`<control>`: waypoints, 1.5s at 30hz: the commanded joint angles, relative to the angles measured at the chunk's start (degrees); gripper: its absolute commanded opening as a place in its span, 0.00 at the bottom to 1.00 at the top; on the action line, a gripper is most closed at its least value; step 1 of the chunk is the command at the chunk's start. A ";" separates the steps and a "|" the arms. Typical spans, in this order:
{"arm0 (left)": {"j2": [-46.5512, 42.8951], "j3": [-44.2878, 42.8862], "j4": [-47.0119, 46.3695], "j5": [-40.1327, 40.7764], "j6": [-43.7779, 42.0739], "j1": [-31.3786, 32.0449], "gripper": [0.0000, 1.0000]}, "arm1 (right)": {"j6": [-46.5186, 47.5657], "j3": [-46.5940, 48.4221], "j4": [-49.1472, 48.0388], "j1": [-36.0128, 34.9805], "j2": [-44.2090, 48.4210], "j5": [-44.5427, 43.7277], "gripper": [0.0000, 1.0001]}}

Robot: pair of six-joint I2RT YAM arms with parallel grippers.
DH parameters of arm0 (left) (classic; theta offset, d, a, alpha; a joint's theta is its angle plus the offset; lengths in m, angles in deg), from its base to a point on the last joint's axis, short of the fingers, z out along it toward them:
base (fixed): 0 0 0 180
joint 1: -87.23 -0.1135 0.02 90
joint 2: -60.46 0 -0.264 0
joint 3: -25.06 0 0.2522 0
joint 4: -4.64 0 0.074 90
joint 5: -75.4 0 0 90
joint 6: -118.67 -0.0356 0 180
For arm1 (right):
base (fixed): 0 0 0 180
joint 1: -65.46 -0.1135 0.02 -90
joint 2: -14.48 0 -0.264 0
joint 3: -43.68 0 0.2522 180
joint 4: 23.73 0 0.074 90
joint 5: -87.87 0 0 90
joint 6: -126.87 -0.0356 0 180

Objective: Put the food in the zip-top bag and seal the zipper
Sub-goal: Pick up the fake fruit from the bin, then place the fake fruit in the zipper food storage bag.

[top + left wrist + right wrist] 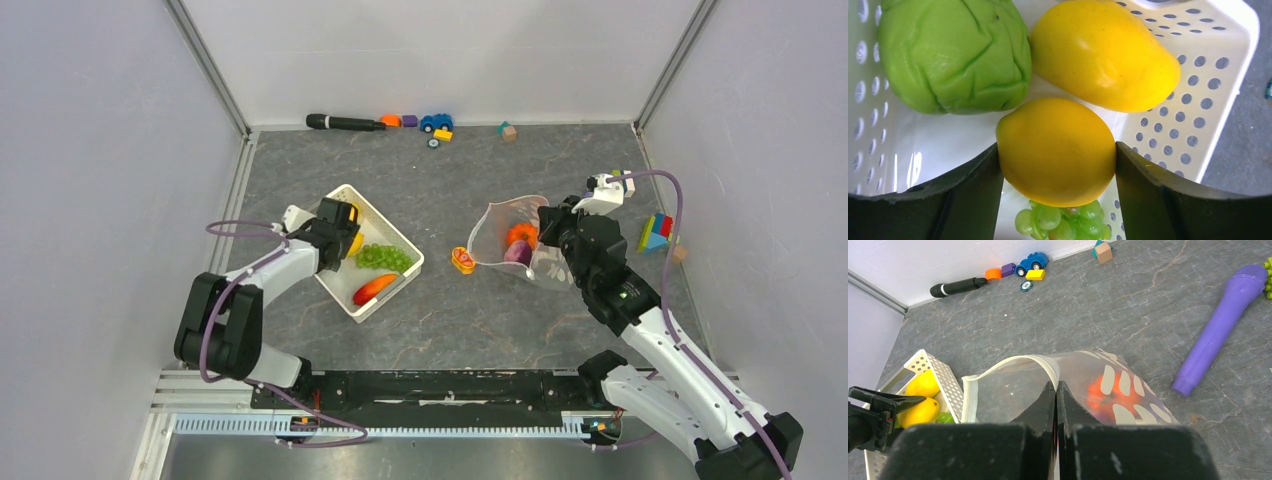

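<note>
My left gripper (340, 228) reaches into the white basket (385, 215), and its jaws press both sides of a round yellow fruit (1055, 150). Around it in the basket lie a yellow mango (1103, 52), a green cabbage (955, 52), green grapes (1063, 222) and a red chili (374, 289). My right gripper (1057, 387) is shut on the rim of the zip-top bag (1013, 390), holding its mouth and zipper strip (998, 367) open toward the basket. Inside the bag sit an orange pumpkin (1108, 390) and a purple onion (517, 252). A small orange food piece (462, 260) lies on the table by the bag's mouth.
A purple toy microphone (1223, 330) lies right of the bag. Coloured blocks (655, 233) stand at the right wall. A black cylinder (345, 122), a blue toy car (436, 122) and small blocks (508, 131) line the back wall.
</note>
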 commanded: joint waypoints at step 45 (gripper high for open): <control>-11.84 -5.32 -43.97 -53.66 -44.26 22.92 0.37 | -0.25 0.66 -1.76 -0.10 0.39 3.13 0.00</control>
